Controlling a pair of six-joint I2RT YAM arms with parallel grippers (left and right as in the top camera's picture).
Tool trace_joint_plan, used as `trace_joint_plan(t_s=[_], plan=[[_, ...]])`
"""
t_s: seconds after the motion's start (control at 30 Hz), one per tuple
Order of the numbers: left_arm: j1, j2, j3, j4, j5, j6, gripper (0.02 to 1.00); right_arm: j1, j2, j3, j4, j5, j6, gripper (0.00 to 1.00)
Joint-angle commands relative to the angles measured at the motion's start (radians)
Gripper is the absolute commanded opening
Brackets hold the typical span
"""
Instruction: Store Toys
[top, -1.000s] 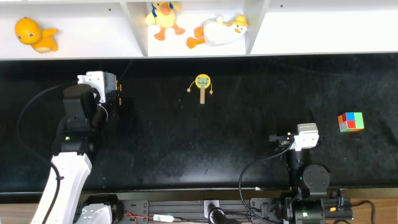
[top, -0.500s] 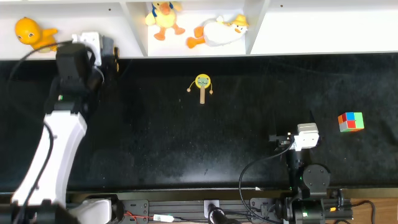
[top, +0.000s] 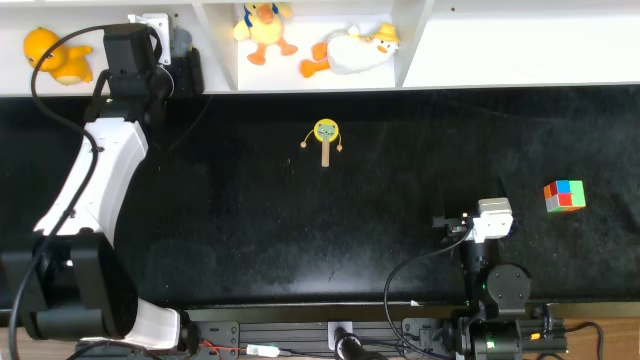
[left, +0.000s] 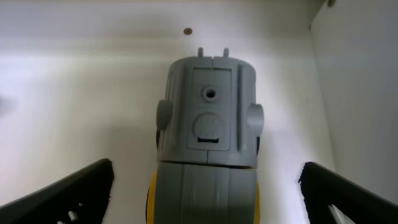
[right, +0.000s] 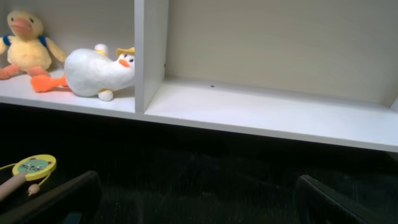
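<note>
Noted left gripper (left: 205, 167) spread wide, clear of grey toy (left: 208, 124) inside shelf's (top: 220, 45) left compartment | right gripper (right: 196, 186) spread wide, empty, in front of shelf | risk: finger could have clipped toy on pull-out, toppling it off shelf.

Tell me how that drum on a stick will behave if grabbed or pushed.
The drum looks stiff and probably light: a thin wooden handle and a small flat disc. Lying flat on the mat, it would likely slide or pivot rather than roll. Its side beads seem loose, so may swing when lifted.
</note>
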Motion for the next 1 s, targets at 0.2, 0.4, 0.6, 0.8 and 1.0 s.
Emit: trace_joint_plan(t_s=[0.2, 0.4, 0.6, 0.8, 1.0], plan=[[0.004, -0.160, -0.050, -0.117, -0.066, 0.019, 0.996, -0.001, -0.008, -0.013, 0.005, -0.006, 0.007, 0.993], [0.028, -0.512, -0.406, -0.074, -0.102, 0.018, 0.998, -0.001, -0.008, -0.014, 0.005, -0.006, 0.007, 0.996], [0.008, -0.943, -0.806, 0.082, -0.113, 0.018, 0.996, -0.001, -0.008, -0.014, 0.005, -0.006, 0.007, 0.996], [-0.045, -1.402, -1.095, 0.305, -0.113, 0.108, 0.993, -0.001, -0.008, -0.013, 0.005, -0.006, 0.007, 0.993], [-0.048, -1.685, -1.238, 0.286, -0.060, 0.082, 0.996, -0.001, -0.008, -0.013, 0.005, -0.006, 0.007, 0.996]])
